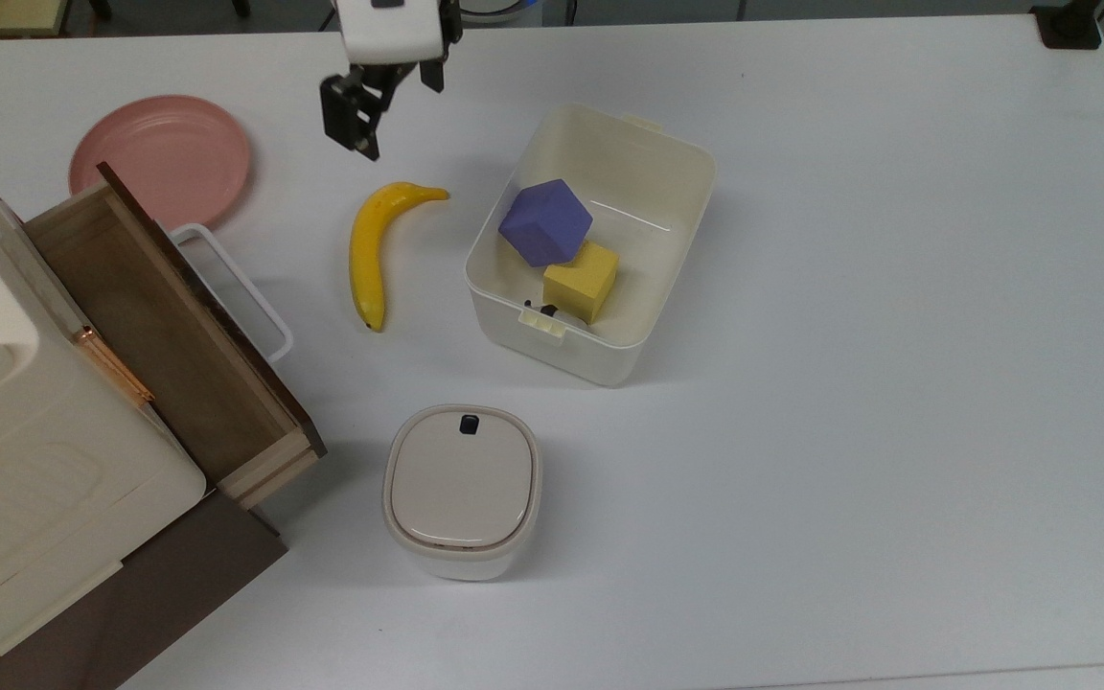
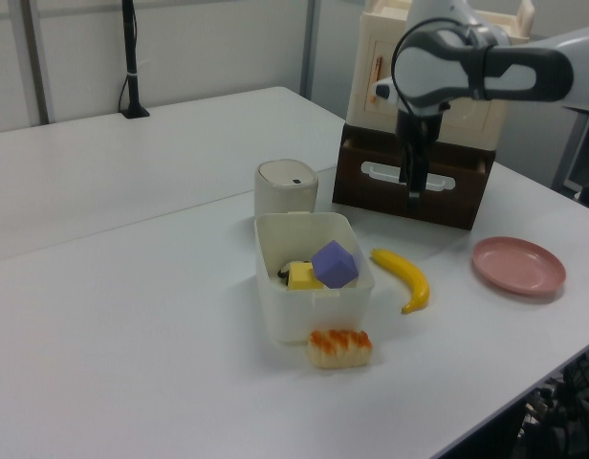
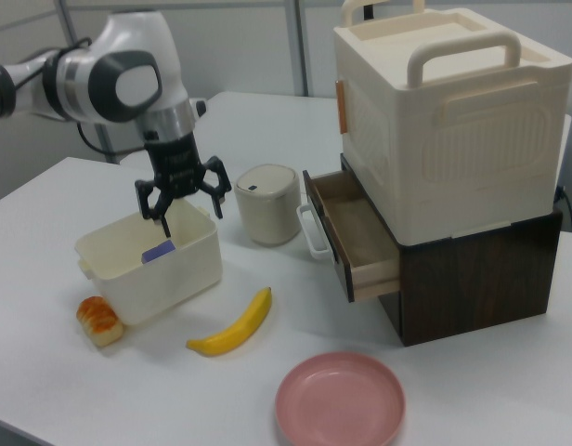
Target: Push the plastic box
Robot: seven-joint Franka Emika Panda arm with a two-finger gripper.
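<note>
Two cubes lie inside the plastic box [image 1: 600, 249], which stands mid-table just beside the banana [image 1: 370, 249]; the gripper [image 3: 182, 206] hangs in the air with fingers spread wide, holding nothing, probably lining up to push the box wall.

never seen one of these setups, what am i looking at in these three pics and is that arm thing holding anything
It is one robot arm with a two-finger gripper at its end, shot by three fixed cameras: one looks straight down, the other two look across the table from opposite sides. The gripper hangs open above the white table and holds nothing.

On the table: a lidless cream plastic box containing a purple cube and a yellow cube, a banana beside it, a pink plate, a small lidded container, a bread roll, and a big cream cabinet whose wooden drawer stands pulled out. The job is to push the plastic box; the gripper is not touching it.
</note>
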